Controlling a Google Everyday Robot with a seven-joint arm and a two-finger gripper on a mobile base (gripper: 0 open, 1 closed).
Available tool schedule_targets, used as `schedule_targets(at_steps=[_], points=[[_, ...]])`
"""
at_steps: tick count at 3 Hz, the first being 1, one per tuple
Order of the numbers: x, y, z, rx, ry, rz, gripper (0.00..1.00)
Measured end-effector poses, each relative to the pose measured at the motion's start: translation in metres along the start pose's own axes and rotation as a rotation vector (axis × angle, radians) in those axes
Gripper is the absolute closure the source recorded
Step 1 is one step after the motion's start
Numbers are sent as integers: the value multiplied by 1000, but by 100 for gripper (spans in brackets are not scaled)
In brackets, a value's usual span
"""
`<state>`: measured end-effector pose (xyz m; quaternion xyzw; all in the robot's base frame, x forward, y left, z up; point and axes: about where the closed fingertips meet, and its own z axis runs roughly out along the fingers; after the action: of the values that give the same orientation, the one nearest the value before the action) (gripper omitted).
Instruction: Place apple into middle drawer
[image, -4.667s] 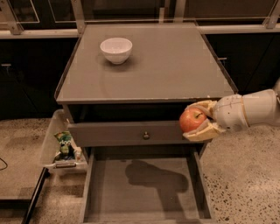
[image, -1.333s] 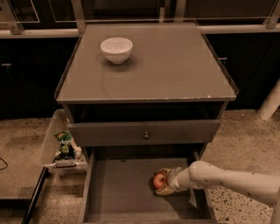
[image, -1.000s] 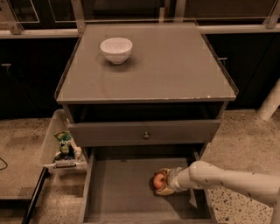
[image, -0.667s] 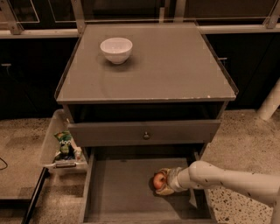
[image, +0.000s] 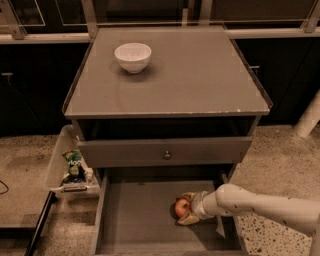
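The red-orange apple (image: 182, 206) rests on the floor of the open middle drawer (image: 135, 220), right of its middle. My gripper (image: 185, 208) reaches in from the right on a white arm and is low inside the drawer. Its tan fingers (image: 189, 218) sit above and below the apple, opening around it.
A white bowl (image: 133, 56) stands on the cabinet top (image: 200, 75) at the back left. The drawer with a small round knob (image: 167, 155) overhangs the open one. A clear bin (image: 62, 165) with a green snack bag (image: 74, 165) hangs at the cabinet's left.
Since 4.7 s ago my gripper has carried the apple from beside the knobbed drawer down into the open drawer. Over the last second nothing has visibly moved.
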<state>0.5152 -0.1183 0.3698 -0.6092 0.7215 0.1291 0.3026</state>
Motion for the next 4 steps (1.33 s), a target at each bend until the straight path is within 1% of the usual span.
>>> schedule_targets(at_steps=[1,2,3,4], points=[[0,0,0,0,0,0,0],[-4,3,-11,-2,-17,-14,0],[-14,-4,-47,9,-77,-47,0],[-16,-9,-104,31,-151,-77,0]])
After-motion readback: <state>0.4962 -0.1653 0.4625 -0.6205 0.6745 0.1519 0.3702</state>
